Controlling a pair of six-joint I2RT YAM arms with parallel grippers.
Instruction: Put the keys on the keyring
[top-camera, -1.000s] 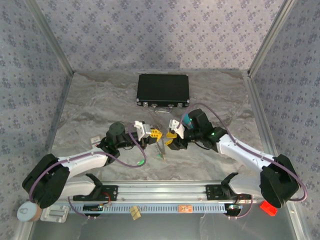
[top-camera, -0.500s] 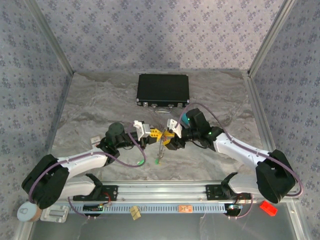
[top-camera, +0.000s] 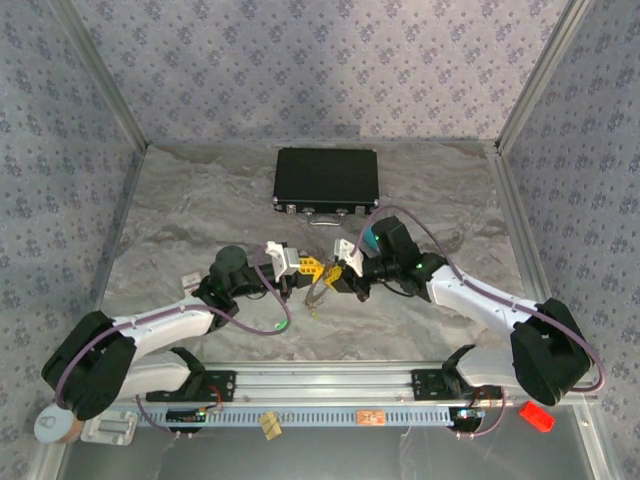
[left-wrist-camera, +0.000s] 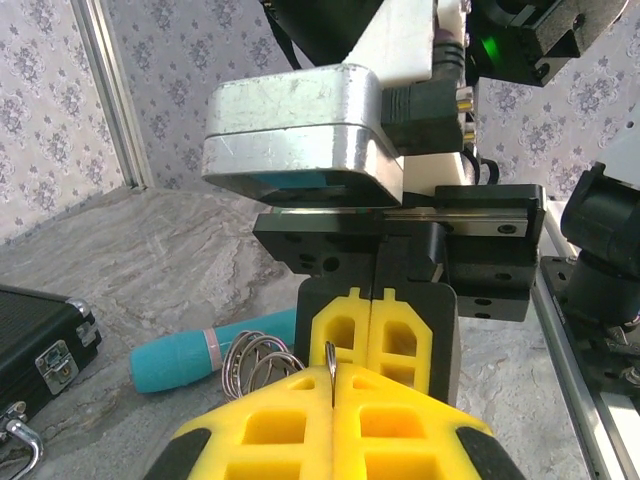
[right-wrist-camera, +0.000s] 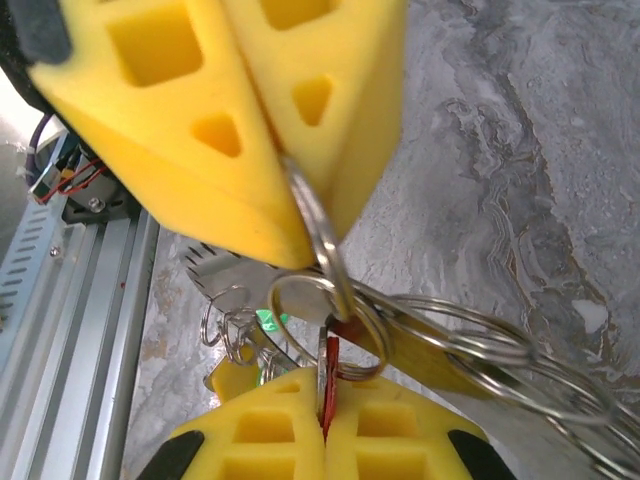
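My left gripper (top-camera: 303, 268) and right gripper (top-camera: 341, 273) meet tip to tip above the table's middle. In the left wrist view my left gripper (left-wrist-camera: 332, 385) is shut on the thin edge of the keyring (left-wrist-camera: 330, 362). In the right wrist view that keyring (right-wrist-camera: 312, 228) sticks out of the left gripper's yellow fingers (right-wrist-camera: 250, 120). My right gripper (right-wrist-camera: 323, 400) is shut on a red key (right-wrist-camera: 331, 372) whose small ring (right-wrist-camera: 325, 325) loops through the keyring. A green key (right-wrist-camera: 265, 320) and a yellow key (right-wrist-camera: 228, 378) hang below on small rings.
A black case (top-camera: 326, 180) lies at the back of the table. A teal pen-like cylinder (left-wrist-camera: 200, 355) lies on the table beyond the grippers. Several larger loose rings (right-wrist-camera: 510, 360) fan out to the right of the bunch. The front rail (top-camera: 320, 385) is close below.
My right gripper has closed on the red key. The dangling bunch of keys has swung up and left under the two grippers.
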